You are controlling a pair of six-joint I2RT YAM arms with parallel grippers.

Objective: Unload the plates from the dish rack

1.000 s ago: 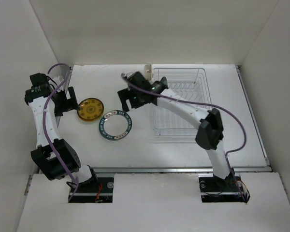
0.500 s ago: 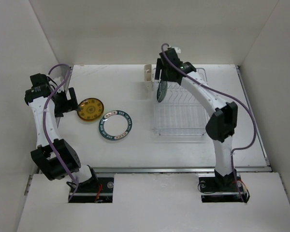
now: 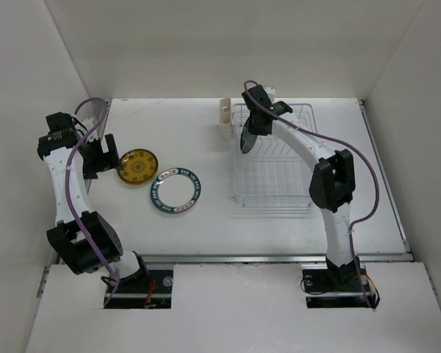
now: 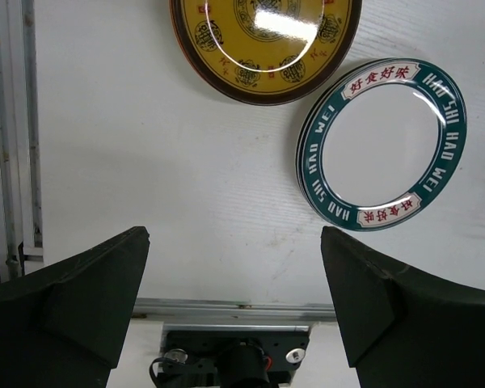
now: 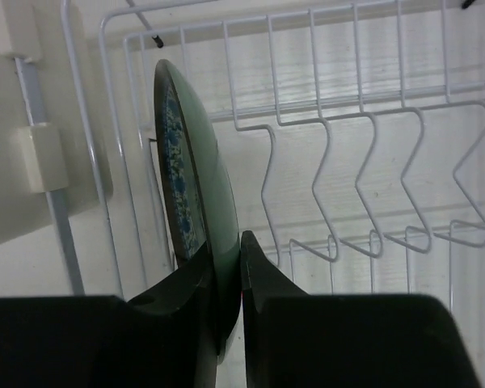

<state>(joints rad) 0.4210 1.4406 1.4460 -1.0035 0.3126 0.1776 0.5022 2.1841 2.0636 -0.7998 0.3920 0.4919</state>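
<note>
**Operator:** What is the right tool doing?

**Describer:** Your right tool [image 5: 226,255] is clenched on the rim of a green plate [image 5: 190,162] with a blue speckled face, one finger on each side. The plate stands on edge in the end slot of the white wire dish rack [image 3: 275,169], at the rack's far-left corner.

**Operator:** What has just changed?

**Describer:** A second ago that arm was out over the counter [image 4: 145,145], near the teal-rimmed plate [image 4: 380,145]. It has since swung back to the rack and closed on the green plate. The plate is not lifted yet and sits in its slot.

**Operator:** And the other side?

**Describer:** Your left tool [image 4: 234,242] hangs released above the counter, holding nothing. Below it lie the teal-rimmed plate and a yellow patterned plate [image 4: 267,40], side by side. The teal-rimmed one lies on top of a stack, so more than two plates are already out, and this looks like a later pick than your third. I can see no other plate in the rack, so it may be the last.
</note>
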